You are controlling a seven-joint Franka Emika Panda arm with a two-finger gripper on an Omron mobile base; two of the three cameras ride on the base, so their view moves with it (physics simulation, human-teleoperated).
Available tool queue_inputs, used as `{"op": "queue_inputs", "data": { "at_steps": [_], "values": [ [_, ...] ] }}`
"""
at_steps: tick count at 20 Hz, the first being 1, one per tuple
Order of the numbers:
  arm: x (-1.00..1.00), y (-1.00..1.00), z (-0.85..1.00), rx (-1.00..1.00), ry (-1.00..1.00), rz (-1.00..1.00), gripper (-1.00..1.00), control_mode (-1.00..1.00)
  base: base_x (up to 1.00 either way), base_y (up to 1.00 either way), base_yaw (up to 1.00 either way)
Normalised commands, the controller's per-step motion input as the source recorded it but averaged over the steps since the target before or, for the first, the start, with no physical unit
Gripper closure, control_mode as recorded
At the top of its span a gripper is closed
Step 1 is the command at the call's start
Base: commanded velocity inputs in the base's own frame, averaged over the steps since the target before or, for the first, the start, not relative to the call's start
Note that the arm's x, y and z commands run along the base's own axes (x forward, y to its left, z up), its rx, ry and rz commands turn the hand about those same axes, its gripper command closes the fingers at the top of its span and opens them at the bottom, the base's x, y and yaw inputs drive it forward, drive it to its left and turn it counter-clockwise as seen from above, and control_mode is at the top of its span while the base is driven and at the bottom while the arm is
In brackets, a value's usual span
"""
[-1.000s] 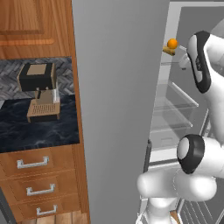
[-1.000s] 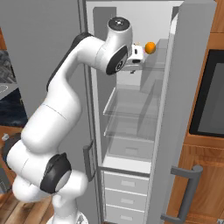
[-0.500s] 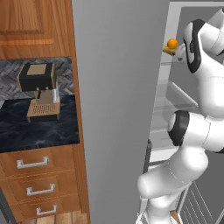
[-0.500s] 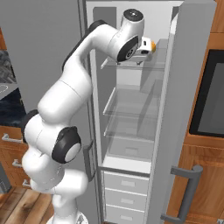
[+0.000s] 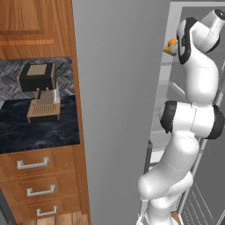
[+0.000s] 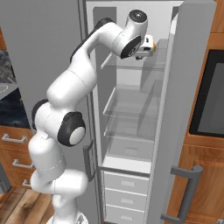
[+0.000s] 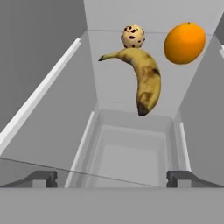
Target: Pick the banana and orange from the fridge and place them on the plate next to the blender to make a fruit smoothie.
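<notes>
Your claw (image 7: pixel 111 178) released, jaws wide apart, nothing between them, finger tips low at frame bottom in hand view. Banana (image 7: pixel 142 78) upper centre of hand view, lying on clear fridge shelf (image 7: pixel 48 140), well apart from tips. Orange (image 7: pixel 184 43) upper right, just beside banana. Brown-speckled round lump (image 7: pixel 133 36) top centre, touching banana's upper side. Right base view: fridge (image 6: pixel 192 87) open, arm reaching to top shelf.

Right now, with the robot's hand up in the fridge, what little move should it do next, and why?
Probably ease the end effector forward toward the banana on the top shelf. Its fingers stand wide open with nothing between them, and the banana lies ahead, nearer than the orange and the speckled ball, not yet between the fingertips.
</notes>
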Motion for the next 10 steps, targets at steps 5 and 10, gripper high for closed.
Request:
{"op": "queue_inputs", "data": {
  "at_steps": [5,10],
  "values": [
    [0.65,-0.02,-0.22,0.00,-0.03,0.00,-1.00,-1.00,0.00,0.00,0.00],
    [0.66,-0.01,-0.16,0.00,0.00,0.00,-1.00,-1.00,0.00,0.00,0.00]
  ]
}}
